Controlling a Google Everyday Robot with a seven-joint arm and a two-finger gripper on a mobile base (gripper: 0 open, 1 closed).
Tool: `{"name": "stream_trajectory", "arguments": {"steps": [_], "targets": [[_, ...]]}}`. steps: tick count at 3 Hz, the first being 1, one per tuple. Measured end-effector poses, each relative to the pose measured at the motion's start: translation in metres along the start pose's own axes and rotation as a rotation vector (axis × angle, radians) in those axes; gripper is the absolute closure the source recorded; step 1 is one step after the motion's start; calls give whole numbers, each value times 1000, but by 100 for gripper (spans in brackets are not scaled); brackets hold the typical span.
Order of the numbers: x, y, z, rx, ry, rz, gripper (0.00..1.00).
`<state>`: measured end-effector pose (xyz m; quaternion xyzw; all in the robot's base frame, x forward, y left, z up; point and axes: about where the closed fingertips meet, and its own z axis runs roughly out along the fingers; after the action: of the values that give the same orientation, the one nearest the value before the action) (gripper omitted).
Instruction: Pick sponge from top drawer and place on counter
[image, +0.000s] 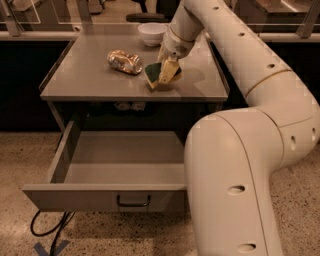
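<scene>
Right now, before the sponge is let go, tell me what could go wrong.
1. The gripper holds the sponge tilted, close to the front edge of the counter. Released here, it might tumble off into the open drawer below.
2. The can lies just left of the sponge, so a sideways move could knock it.
3. The bowl sits right behind the arm, and a careless pull back may bump it.

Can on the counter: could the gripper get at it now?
Probably not yet: the gripper, over the counter, is shut on the sponge. The can lies close beside it, nothing between.
</scene>
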<state>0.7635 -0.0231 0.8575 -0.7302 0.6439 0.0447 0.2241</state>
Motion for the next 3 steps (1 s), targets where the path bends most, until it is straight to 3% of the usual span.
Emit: {"name": "stream_trajectory", "arguments": {"steps": [1, 2, 3], "targets": [[3, 8, 11, -38, -13, 8, 100], [23, 11, 16, -75, -33, 56, 100], [31, 5, 11, -72, -43, 55, 100]]}}
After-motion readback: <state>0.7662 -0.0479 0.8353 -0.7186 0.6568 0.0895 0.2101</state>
